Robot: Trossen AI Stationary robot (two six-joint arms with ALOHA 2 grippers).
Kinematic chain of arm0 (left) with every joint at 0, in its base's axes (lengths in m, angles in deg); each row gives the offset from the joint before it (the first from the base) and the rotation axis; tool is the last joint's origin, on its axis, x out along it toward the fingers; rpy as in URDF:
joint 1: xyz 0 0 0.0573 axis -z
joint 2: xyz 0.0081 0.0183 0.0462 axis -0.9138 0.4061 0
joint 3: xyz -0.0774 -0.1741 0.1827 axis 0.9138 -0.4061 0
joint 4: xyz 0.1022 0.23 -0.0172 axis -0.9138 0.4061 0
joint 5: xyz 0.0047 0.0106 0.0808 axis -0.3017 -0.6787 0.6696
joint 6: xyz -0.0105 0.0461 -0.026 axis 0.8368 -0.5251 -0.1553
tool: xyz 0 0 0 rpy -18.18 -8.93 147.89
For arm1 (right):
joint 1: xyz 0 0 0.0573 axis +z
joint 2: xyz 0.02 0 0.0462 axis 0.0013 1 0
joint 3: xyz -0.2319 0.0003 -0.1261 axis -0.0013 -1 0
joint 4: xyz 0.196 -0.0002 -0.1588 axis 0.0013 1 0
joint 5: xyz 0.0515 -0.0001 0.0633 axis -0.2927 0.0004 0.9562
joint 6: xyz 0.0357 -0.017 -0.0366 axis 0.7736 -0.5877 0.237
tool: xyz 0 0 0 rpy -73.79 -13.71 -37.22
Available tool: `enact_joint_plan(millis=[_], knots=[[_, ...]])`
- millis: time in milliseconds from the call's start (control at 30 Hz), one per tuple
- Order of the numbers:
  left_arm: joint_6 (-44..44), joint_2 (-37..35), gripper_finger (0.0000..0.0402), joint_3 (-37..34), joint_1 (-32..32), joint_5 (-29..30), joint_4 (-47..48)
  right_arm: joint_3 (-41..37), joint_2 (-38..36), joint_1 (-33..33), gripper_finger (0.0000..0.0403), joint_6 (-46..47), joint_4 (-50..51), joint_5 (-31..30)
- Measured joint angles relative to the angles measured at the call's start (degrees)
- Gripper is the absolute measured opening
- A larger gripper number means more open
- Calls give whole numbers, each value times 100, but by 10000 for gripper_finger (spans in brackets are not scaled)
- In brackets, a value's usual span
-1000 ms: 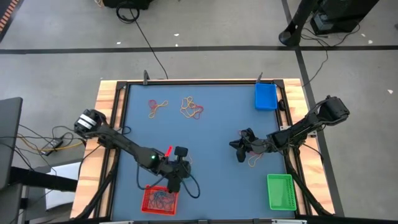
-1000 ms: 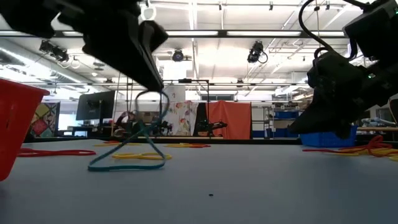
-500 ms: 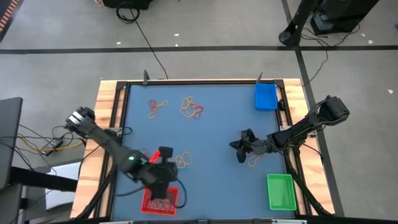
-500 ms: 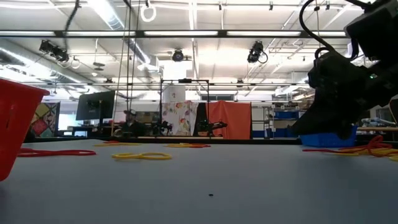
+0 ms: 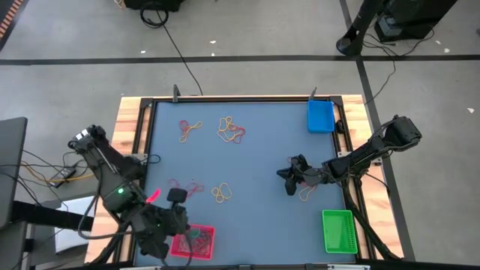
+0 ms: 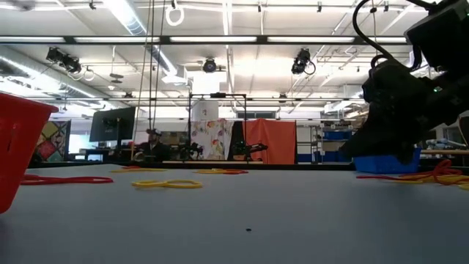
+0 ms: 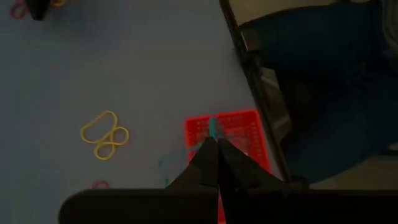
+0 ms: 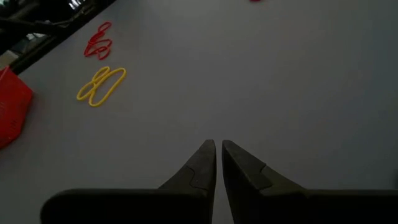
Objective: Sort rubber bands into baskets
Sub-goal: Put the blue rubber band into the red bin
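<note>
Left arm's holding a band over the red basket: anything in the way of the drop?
Nothing visible. The left gripper, shut on a teal rubber band, hangs directly above the red basket, nothing between them. The right gripper waits over the table's right side.

Overhead and table-level cameras share the red basket (image 5: 196, 241), which both wrist cameras also catch.

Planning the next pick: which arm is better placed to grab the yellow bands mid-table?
Probably the right. The right gripper hangs empty over the mat, facing the yellow bands. The left gripper is above the red basket, shut on a teal band.
</note>
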Motion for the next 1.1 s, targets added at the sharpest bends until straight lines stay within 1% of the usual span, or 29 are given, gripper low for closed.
enact_joint_plan(millis=[67, 233, 400, 533, 833, 1000, 1100], knots=[[141, 58, 1, 0, 92, -2, -17, -2, 0, -2, 41, 46, -2, 0], [156, 350, 1, -2, 266, -100, -14, 0, 0, -2, 41, 50, -2, 2], [134, 749, 1, -4, 269, -684, -22, 0, 0, -2, 41, 97, -1, 2], [-38, 1055, 1, -5, 261, -1023, 11, 0, 0, -2, 41, 260, -2, 4], [-135, 1420, 1, -15, 29, -1335, -6, 0, 0, -2, 41, 258, -51, 125], [-206, 1435, 1, -463, -176, -1790, -158, 0, 0, 0, 41, 122, -59, 153], [-216, 1437, 1, -764, -301, -1851, -192, -1, 1, 0, 41, 27, -73, 157]])
